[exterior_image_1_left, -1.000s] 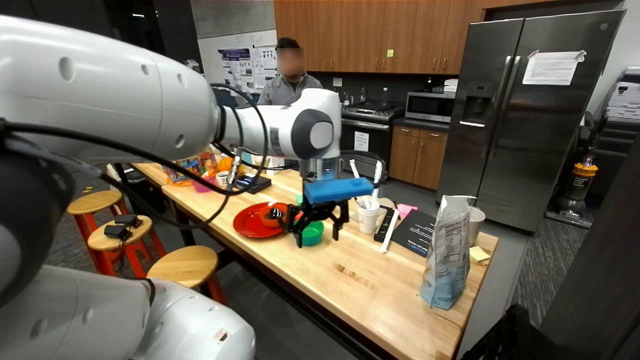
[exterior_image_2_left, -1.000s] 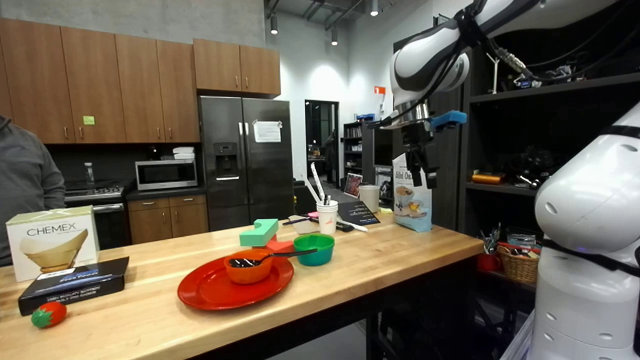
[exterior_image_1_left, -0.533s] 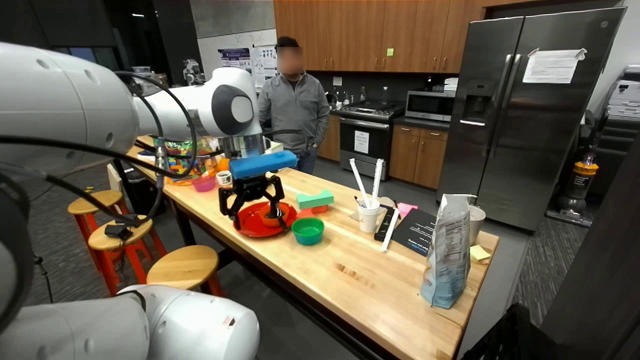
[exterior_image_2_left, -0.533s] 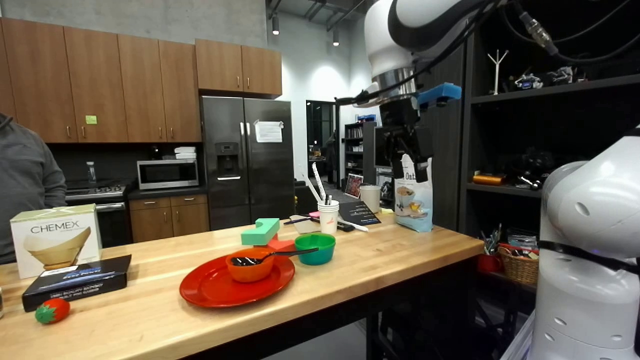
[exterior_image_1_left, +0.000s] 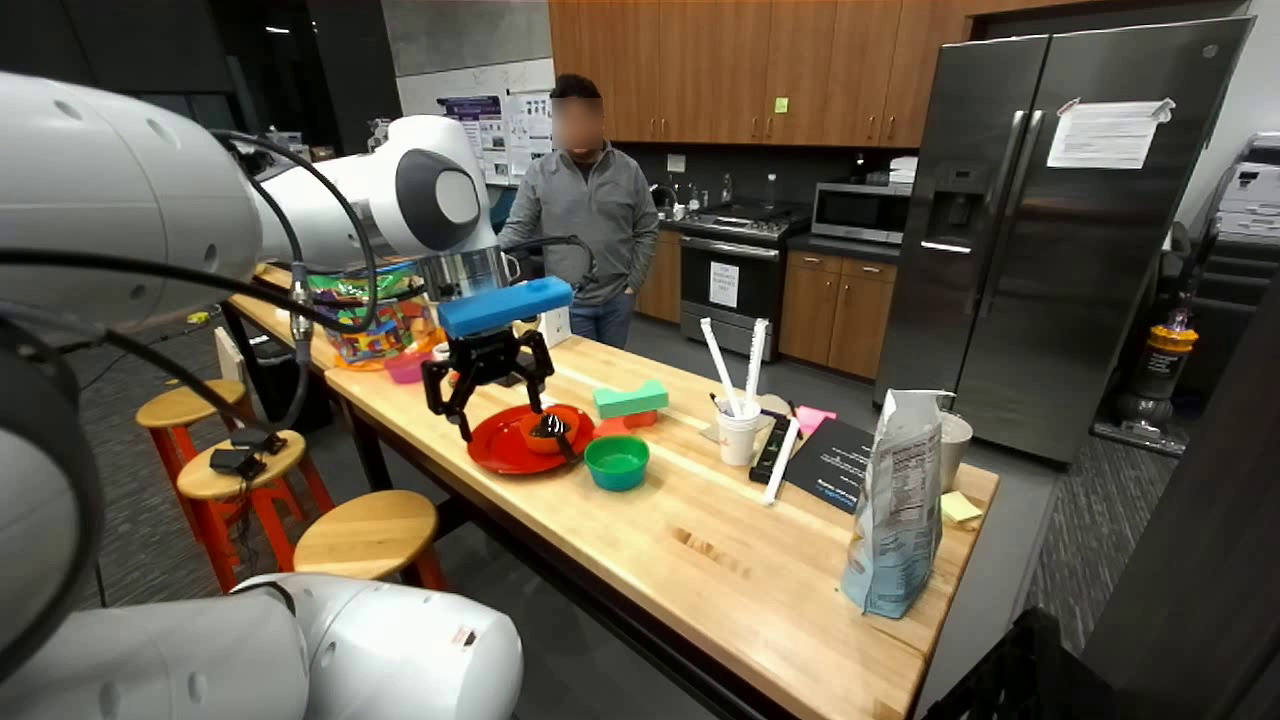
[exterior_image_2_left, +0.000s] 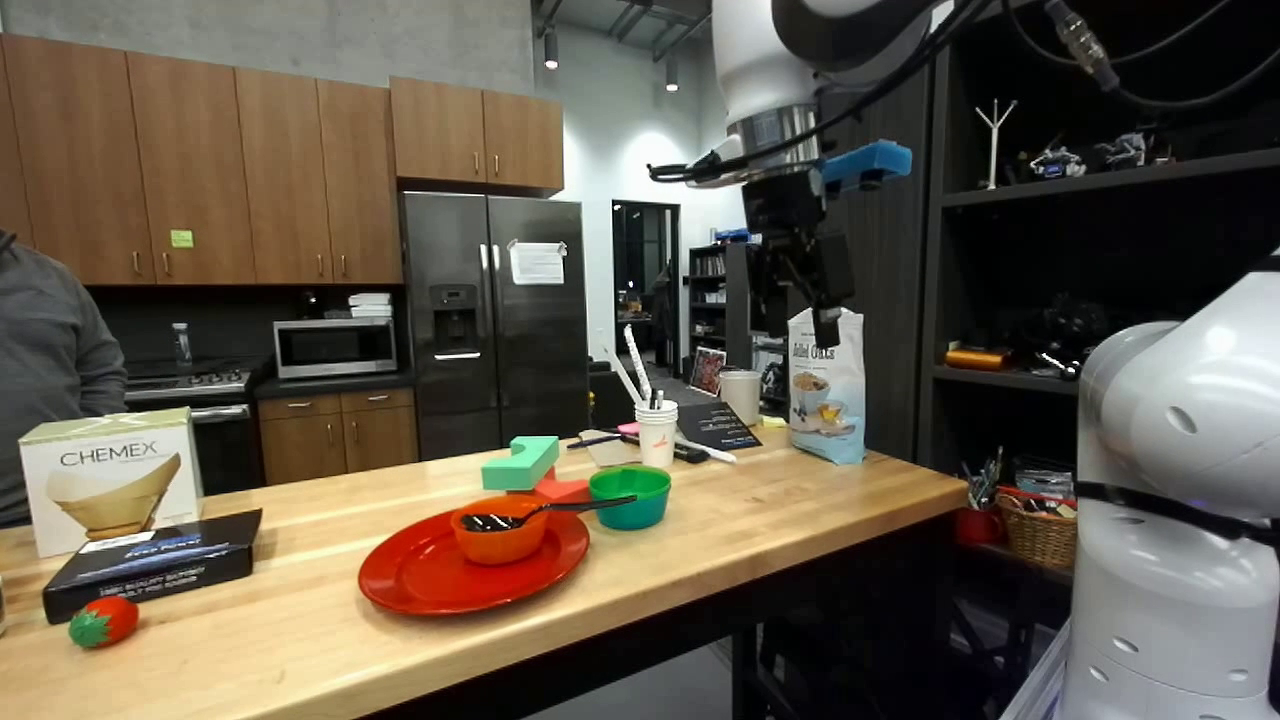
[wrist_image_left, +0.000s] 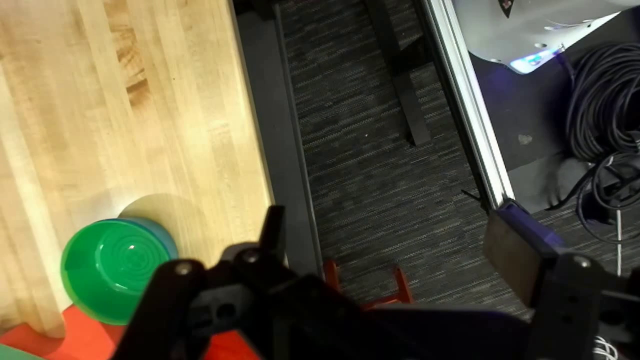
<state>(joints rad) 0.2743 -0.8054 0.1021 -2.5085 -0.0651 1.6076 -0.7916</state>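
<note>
Left to right in an exterior view, I log the red plate (exterior_image_2_left: 400, 577) bearing the orange bowl (exterior_image_2_left: 500, 548) with a black spoon (exterior_image_2_left: 560, 507) in it, the green bowl (exterior_image_2_left: 640, 515) beside them, then my gripper (exterior_image_2_left: 797, 328) in mid-air — jaws spread wide, holding nothing — and the oats bag (exterior_image_2_left: 830, 410) upright on the table (exterior_image_2_left: 780, 510).

the hand (exterior_image_1_left: 501, 420) is black, the wrist block (exterior_image_1_left: 505, 306) bright blue, the arm (exterior_image_1_left: 120, 200) white and dark grey. the plate (exterior_image_2_left: 400, 577) is plain red beneath an orange bowl (exterior_image_2_left: 500, 547) and a black spoon (exterior_image_2_left: 572, 507); the green bowl (exterior_image_2_left: 628, 514) turns teal below. the upper block (exterior_image_2_left: 518, 467) is mint green, the lower block (exterior_image_2_left: 562, 490) red. the tabletop (exterior_image_1_left: 790, 600) is pale honey wood with streaky grain, browner in one patch. the oats bag (exterior_image_2_left: 828, 428) fades from white to pale blue, the paper cup (exterior_image_2_left: 656, 442) is white with a reddish mark, and the carpet (wrist_image_left: 375, 215) streaky dark grey.
</note>
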